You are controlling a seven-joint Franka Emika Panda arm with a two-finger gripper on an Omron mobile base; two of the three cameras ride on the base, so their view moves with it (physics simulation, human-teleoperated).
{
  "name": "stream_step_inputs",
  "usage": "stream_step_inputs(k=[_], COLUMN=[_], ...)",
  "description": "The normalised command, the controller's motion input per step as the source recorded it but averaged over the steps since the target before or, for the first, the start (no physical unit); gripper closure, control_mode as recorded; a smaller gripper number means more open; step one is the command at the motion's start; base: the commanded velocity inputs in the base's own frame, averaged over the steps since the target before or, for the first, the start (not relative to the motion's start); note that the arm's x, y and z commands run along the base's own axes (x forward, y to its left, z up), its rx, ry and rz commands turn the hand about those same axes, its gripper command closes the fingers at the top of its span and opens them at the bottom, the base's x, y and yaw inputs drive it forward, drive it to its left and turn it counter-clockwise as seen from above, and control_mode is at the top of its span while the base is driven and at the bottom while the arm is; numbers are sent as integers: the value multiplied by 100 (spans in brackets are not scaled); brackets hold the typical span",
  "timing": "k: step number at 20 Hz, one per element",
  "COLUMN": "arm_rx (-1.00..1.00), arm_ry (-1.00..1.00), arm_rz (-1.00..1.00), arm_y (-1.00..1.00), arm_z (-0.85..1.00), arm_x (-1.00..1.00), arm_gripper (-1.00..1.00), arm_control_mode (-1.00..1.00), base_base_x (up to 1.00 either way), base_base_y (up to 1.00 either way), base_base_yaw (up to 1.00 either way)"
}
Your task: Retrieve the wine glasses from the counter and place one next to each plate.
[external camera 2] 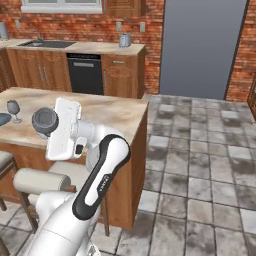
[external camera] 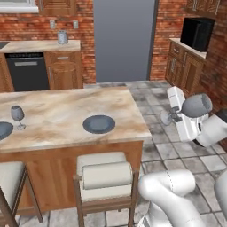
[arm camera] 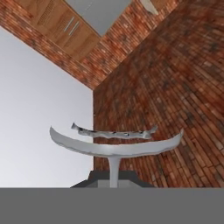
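My gripper (external camera: 177, 114) is shut on the stem of a grey wine glass (external camera: 197, 105), held tipped sideways in the air to the right of the island, above the tiled floor. The same glass (external camera 2: 45, 121) shows beside my white hand in the right base view. In the hand view its stem (arm camera: 113, 168) rises between my fingertips. A second wine glass (external camera: 17, 116) stands upright on the island next to a dark plate (external camera: 3, 130) at the left edge. Another plate (external camera: 99, 124) lies near the island's front right, with no glass beside it. The counter (external camera: 40, 45) runs along the brick wall behind.
Cushioned stools (external camera: 106, 175) stand against the island's (external camera: 53, 111) near side. A black microwave (external camera: 197, 32) sits on the right-hand counter. A small metal appliance (external camera: 62, 37) stands on the back counter to the right of a dishwasher (external camera: 26, 71). Tiled floor (external camera 2: 200, 150) lies open to the right.
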Motion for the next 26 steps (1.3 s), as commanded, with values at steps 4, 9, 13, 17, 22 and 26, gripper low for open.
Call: stream_step_inputs(k=[4,9,13,17,22,26], arm_rx=[0,0,0,0,0,0], arm_ry=[0,0,0,0,0,0], arm_rz=[0,0,0,0,0,0], arm_y=[0,0,0,0,0,0], arm_z=[0,0,0,0,0,0], arm_x=[0,0,0,0,0,0], arm_gripper=[100,100,100,100,100,100], arm_control_mode=[100,100,100,100,100,100], base_base_x=[26,2,-53,-13,100,81], base_base_y=[-19,-43,-86,-79,-1,5], base_base_yaw=[15,36,40,14,0,2])
